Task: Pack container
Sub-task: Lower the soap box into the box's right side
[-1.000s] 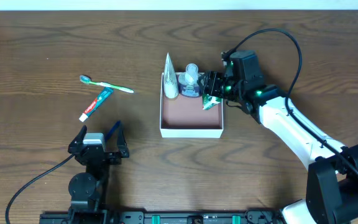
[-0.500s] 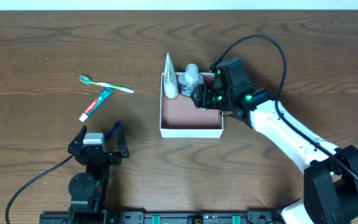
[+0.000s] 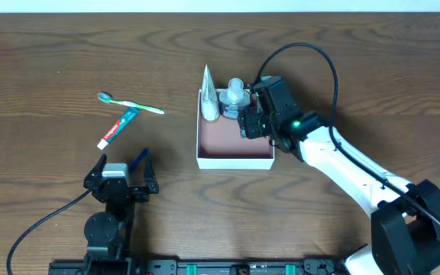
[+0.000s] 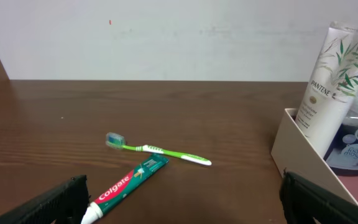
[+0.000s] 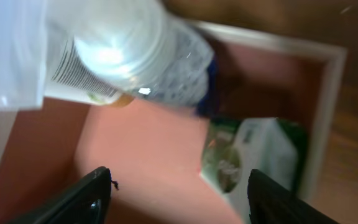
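The container (image 3: 235,161) is a square white-walled box with a pinkish floor, mid-table. A white Pantene tube (image 3: 209,99) and a clear bottle (image 3: 236,95) stand at its back. My right gripper (image 3: 249,122) hangs over its back right part, jaws open. In the right wrist view the jaws (image 5: 176,193) are spread over the container's floor (image 5: 148,155), and a green and white packet (image 5: 253,155) lies in the box's corner by the right finger. My left gripper (image 3: 124,158) is open and empty at the table's front left.
A green toothbrush (image 3: 132,103) and a Colgate toothpaste tube (image 3: 118,127) lie on the wooden table left of the container. Both also show in the left wrist view, the toothbrush (image 4: 157,149) behind the toothpaste (image 4: 129,183). The right arm's cable loops above the box.
My right gripper has moved a little toward the front over the container, holding nothing. The green and white packet lies in the box. The left arm has not moved.
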`<control>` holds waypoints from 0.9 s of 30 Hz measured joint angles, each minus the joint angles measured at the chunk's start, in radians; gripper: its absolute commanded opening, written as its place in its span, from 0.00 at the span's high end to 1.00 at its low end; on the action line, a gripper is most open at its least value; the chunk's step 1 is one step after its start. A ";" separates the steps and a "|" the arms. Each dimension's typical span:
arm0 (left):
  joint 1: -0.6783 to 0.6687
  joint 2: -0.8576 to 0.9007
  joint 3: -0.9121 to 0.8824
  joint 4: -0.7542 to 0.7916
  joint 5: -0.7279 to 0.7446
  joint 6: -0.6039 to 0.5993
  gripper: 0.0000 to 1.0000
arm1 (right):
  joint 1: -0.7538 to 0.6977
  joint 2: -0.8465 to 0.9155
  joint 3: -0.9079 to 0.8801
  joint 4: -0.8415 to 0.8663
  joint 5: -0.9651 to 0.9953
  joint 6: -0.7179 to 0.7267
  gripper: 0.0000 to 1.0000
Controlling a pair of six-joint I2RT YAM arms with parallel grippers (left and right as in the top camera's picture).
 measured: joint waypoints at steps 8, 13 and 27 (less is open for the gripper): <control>0.000 0.000 0.000 0.000 0.000 0.000 0.02 | 0.000 0.000 0.057 -0.029 0.047 -0.048 0.28; 0.000 0.000 0.000 0.000 0.000 0.000 0.02 | 0.000 0.000 0.063 -0.058 0.054 -0.055 0.28; 0.000 0.000 0.000 0.000 0.000 0.000 0.02 | 0.000 0.000 0.063 -0.093 0.071 -0.056 0.27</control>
